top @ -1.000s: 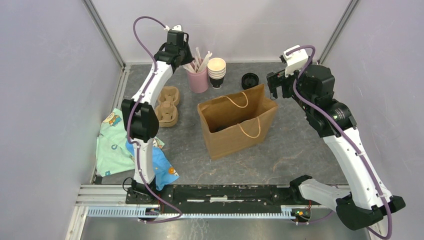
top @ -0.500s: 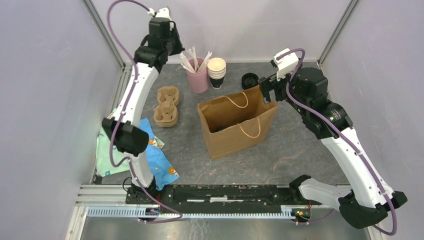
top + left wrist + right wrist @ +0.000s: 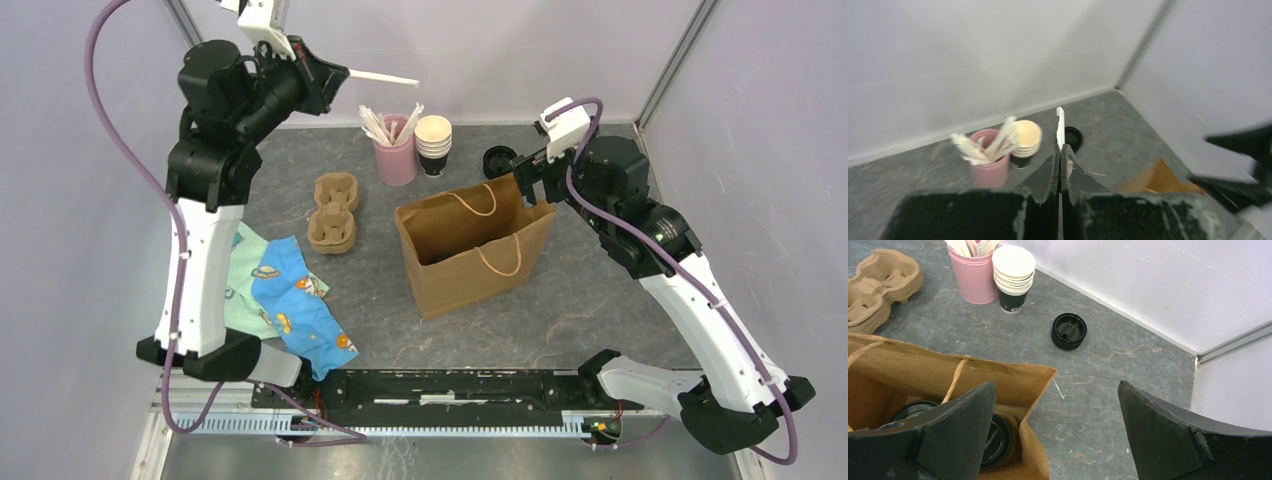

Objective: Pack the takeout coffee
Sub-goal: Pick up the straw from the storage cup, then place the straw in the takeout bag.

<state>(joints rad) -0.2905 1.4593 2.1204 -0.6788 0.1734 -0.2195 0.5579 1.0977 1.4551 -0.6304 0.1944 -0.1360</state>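
Inside the open brown bag (image 3: 475, 250) stand black-lidded cups, the takeout coffee (image 3: 997, 439), one under my right gripper's left finger and another lid (image 3: 913, 410) further left. My right gripper (image 3: 1056, 385) hangs open over the bag's back right corner (image 3: 528, 182), holding nothing. My left gripper (image 3: 325, 72) is raised high at the back left, shut on a thin white stick (image 3: 385, 77) that points right. In the left wrist view the stick (image 3: 1060, 120) juts out past the closed fingertips (image 3: 1066, 156).
A pink cup (image 3: 396, 160) of white sticks, a stack of lidless cups (image 3: 433, 143) and a stack of black lids (image 3: 499, 160) stand behind the bag. Cardboard cup carriers (image 3: 333, 210) lie left of it. Patterned cloths (image 3: 290, 300) lie at the front left.
My left arm has lifted up and back to the left, drawing a white stick out of the pink cup. My right gripper has edged left toward the bag's corner, still open.
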